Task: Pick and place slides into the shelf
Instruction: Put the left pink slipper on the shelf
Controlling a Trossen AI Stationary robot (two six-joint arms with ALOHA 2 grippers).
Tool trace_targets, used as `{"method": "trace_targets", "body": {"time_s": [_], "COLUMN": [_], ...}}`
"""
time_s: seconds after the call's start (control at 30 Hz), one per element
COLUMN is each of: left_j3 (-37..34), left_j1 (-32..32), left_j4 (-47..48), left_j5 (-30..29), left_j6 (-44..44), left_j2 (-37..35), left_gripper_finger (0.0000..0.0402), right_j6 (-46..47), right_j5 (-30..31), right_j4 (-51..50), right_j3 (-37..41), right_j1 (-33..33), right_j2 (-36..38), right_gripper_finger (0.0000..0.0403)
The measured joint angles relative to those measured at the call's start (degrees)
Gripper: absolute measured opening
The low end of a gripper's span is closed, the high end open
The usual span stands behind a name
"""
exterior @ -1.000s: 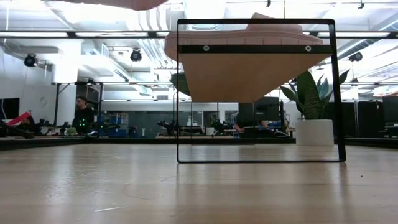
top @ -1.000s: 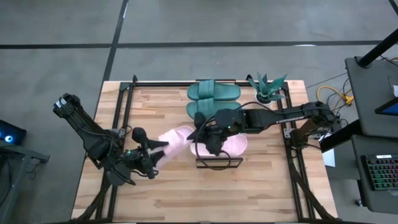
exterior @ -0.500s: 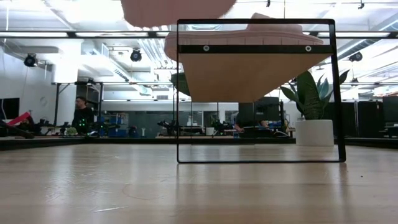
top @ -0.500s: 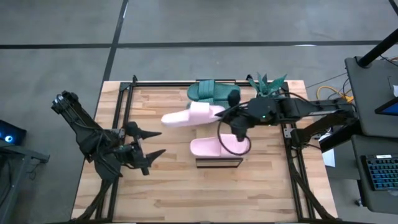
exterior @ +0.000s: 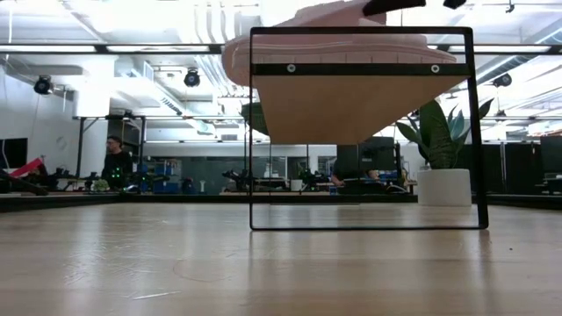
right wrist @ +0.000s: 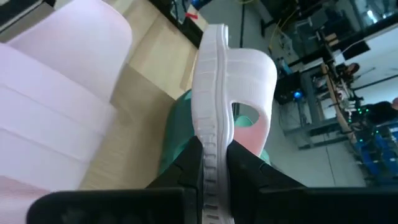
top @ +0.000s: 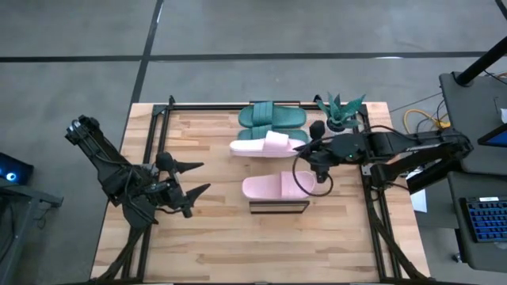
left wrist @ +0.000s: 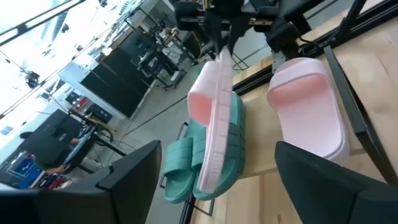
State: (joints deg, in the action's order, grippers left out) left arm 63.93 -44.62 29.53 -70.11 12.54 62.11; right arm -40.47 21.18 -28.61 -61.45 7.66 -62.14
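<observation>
High view: the right pincer (top: pixel 310 147) pinches a pink slide (top: pixel 265 145) by its end, its long way lying across the surface, over the shelf (top: pixel 278 207) near the green slides (top: pixel 272 116). The left pincer (top: pixel 194 179) is spread wide, well apart, near the surface's left edge.

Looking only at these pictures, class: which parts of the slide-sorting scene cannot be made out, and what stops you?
- High view: whether the held pink slide touches the teal slide beneath; looking straight down gives no height.
- High view: the shelf interior; its top and the pink slide on the shelf cover it.
- Low view: the right gripper; cut off by the upper edge.
- Right wrist view: the held slide's far end; its own sole hides it.
</observation>
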Motion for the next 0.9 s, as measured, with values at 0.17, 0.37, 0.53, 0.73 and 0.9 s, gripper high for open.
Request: {"method": "trace_targets", "body": {"time_s": [0.17, 0.37, 0.53, 0.73, 0.9], "left_j3": [-0.6, -0.6, -0.6, -0.8, -1.8], "left_j1": [0.0, 0.0, 0.0, 0.0, 0.0], "left_j4": [-0.2, -0.3, -0.4, -0.4, -0.4], "left_j5": [-2.1, -2.8, -2.8, -2.8, -2.8], "left_j6": [-0.1, -0.2, -0.2, -0.2, -0.3], "left_j2": [0.0, 0.0, 0.0, 0.0, 0.0], "left_gripper_finger": [0.0297, 0.0297, 0.0297, 0.0297, 0.0297], "right_j6": [0.0, 2.1, 3.8, 4.0, 3.5], "right_j5": [-0.1, -0.5, -0.7, -0.6, -0.8], "right_j4": [2.8, 2.2, 0.2, 0.3, -0.6], "right_j3": [3.9, 5.0, 6.4, 8.7, 10.0], "right_j1": [0.3, 2.6, 3.5, 3.5, 3.5], "right_j2": [3.7, 7.6, 8.6, 7.7, 7.3], "right_gripper_finger": [0.0034, 0.0034, 0.0034, 0.0034, 0.0033]}}
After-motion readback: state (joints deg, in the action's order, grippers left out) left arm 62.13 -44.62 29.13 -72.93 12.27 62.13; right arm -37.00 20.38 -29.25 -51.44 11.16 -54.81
